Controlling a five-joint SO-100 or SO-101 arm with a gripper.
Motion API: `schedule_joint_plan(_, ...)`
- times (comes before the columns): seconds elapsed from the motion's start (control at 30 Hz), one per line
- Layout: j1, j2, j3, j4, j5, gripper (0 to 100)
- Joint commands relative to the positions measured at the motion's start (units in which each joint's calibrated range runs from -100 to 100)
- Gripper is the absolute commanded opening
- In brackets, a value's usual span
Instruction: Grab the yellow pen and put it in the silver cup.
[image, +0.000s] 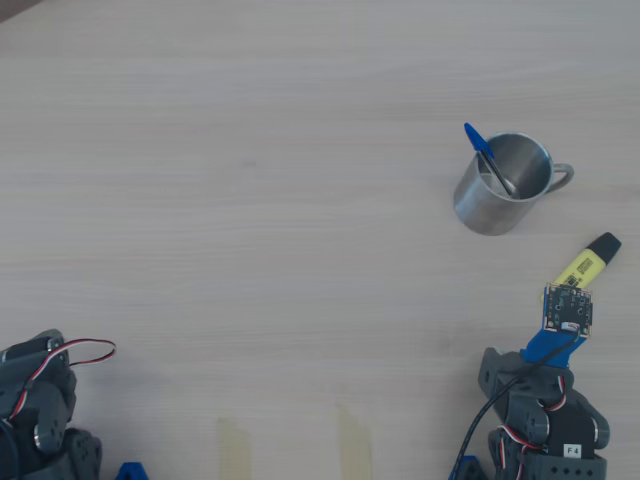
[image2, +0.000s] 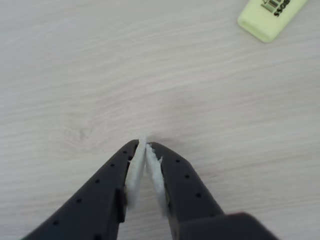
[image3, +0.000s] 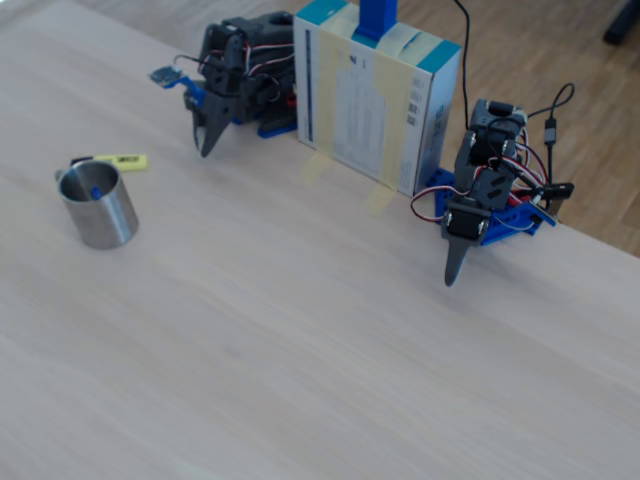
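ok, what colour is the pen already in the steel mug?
Blue pen, clearest in the overhead view, leaning in the mug.

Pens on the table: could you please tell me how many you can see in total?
2. The yellow pen lies flat on the table beside the silver cup, near the shut gripper. A thin blue pen stands inside the cup. More could be hidden inside the cup.

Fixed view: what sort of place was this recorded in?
Probably a hobby or lab desk indoors: a pale wood-grain table, wooden flooring beyond it, a cardboard box taped upright between two small arms. The gripper is shut.
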Motion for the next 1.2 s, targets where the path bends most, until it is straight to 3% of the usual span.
schedule_joint_plan(0.0, 0.35, 0.33, 0.72, 1.01, 0.28, 2)
schedule_joint_plan(0.7, 0.52, 0.83, 0.72, -3.54, -0.19, 3)
schedule_joint_plan(0.97, 0.08, 9.06, -1.46, -10.49, -0.19, 20)
schedule_joint_plan(1.17, 0.43, 15.29, -9.44, -10.49, -0.19, 26)
